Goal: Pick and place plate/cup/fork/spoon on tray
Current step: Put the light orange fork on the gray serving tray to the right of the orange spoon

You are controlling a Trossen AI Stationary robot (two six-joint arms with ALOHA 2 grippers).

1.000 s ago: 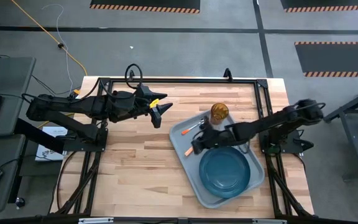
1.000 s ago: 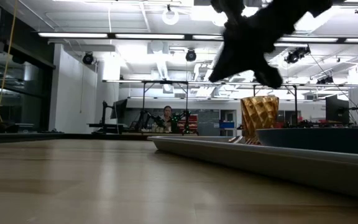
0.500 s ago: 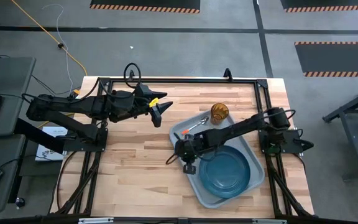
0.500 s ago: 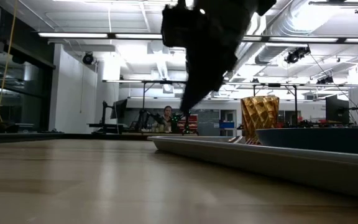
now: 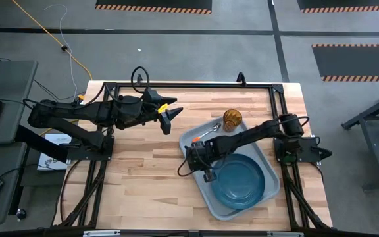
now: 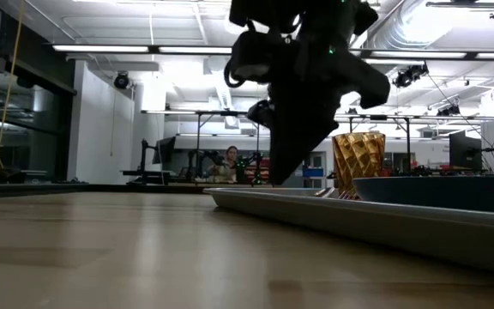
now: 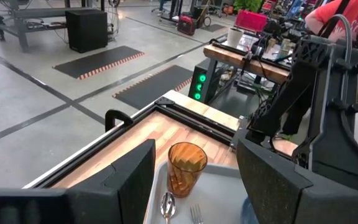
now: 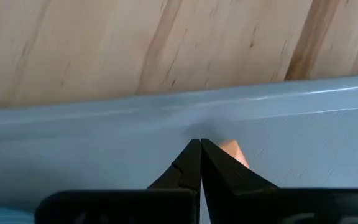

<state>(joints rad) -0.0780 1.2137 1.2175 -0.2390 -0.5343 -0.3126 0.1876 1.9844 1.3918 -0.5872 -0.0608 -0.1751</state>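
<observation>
The pale grey-blue tray (image 5: 210, 208) lies on the table's right half. The dark blue plate (image 5: 239, 181) rests on its near part and the amber cup (image 5: 233, 118) stands upright at its far corner. Spoon (image 7: 166, 204) and fork tines (image 7: 196, 214) lie on the tray floor by the cup. My right gripper (image 8: 199, 146) is shut, its tips low over the tray floor by the tray's left rim (image 8: 166, 109), next to an orange handle end (image 8: 235, 154). My left gripper (image 5: 171, 118) is open and empty above the table, left of the tray. My right gripper points its shut fingertips (image 8: 191, 155) slanting down at the tray floor just inside the left rim. The orange handle end lies right beside the tips. I cannot tell whether the fingers touch it or the tray.
Bare wooden table (image 5: 143, 178) stretches left of and in front of the tray. A black frame (image 5: 189, 85) runs along the table's far edge and sides. A person (image 7: 337, 18) shows in the room beyond the table's right side.
My right gripper has gone from above the middle of the tray's left part toward the table's left edge and down to the tray's left rim, then back a little. Plate, cup and tray have stayed where they were.
</observation>
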